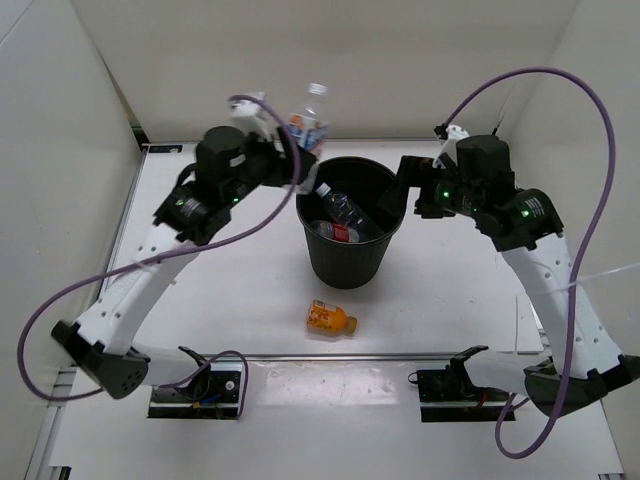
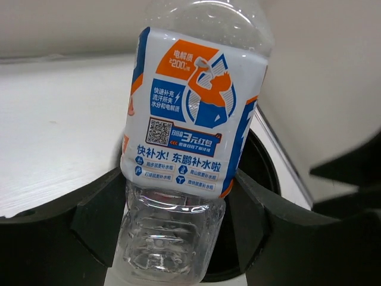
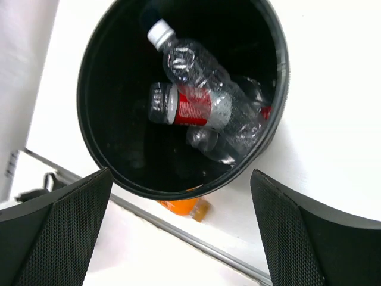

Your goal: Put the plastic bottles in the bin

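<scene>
You are holding the clear plastic bottle with the blue, white and orange label (image 2: 190, 131) upright. Its long axis is running vertically, with the neck pointing up and the ribbed clear base pointing down, and the label's print is facing the left wrist camera the right way up.

The round black plastic bin (image 1: 345, 255) is sitting in the middle of the white table (image 1: 225, 315). The bottle is held in the air above the far-left part of the bin's rim. Open table is lying to the left of the bin and in front of it.

The left claw (image 2: 175, 229) is gripping the bottle. Its black fingers (image 2: 98, 220) are pressing on either side of the bare lower part, below the label. The base is not resting on anything.

The right claw (image 3: 180, 174) is hanging at the bin's right rim, looking down into it, with its jaws spread wide and holding nothing.

Inside the bin, a white-capped clear bottle (image 3: 190, 59) is lying across a red-labelled clear bottle (image 3: 190, 108), with more clear plastic beside them.

A short orange plastic bottle (image 1: 330, 318) is lying on its side on the table just in front of the bin. Its long axis is running roughly left to right, and it is well apart from both claws.
</scene>
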### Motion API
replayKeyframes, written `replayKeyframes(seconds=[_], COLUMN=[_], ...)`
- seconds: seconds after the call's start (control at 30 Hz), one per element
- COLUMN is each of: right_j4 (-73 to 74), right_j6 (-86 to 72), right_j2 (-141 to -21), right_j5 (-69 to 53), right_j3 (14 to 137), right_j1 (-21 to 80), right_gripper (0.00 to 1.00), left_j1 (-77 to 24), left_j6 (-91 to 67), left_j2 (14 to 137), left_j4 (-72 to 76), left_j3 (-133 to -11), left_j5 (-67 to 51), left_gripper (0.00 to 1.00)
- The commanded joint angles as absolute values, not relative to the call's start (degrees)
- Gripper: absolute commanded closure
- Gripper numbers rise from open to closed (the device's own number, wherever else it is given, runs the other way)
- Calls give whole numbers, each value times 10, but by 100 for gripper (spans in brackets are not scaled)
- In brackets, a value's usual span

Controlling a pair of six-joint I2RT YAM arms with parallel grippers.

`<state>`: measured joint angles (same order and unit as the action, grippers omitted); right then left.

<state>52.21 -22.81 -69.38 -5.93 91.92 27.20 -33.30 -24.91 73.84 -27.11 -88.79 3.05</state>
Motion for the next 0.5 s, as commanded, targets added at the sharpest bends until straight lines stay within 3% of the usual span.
replayKeyframes(seconds=[0.0,0.13,0.17,0.3,0.43,0.47], right_j4=[493,498,498,476,445,393], right_j6=[-240,-235,-222,-182,-158,-147], right_j2=[-675,-669,-669,-632,-567,-510], right_j5=[-84,-90,-90,-182,-181,-181], right_j3=[912,932,933,905,818,746], right_j1=[249,234,234,234,303,318], right_gripper=[0,0,0,0,0,0], left_j1=[-376,-403,-409,-409,-400,-394], left_j6=[-193,-178,-178,-136,-120,-120], left_j2=[814,829,819,761,689,667], left_j4=[-288,-288,-288,-288,-288,-288], left_j3=[-907,-930,-930,-904,-887,-887], left_j5=[-81,-61,-55,8,171,235], left_gripper=[39,24,0,0,0,0])
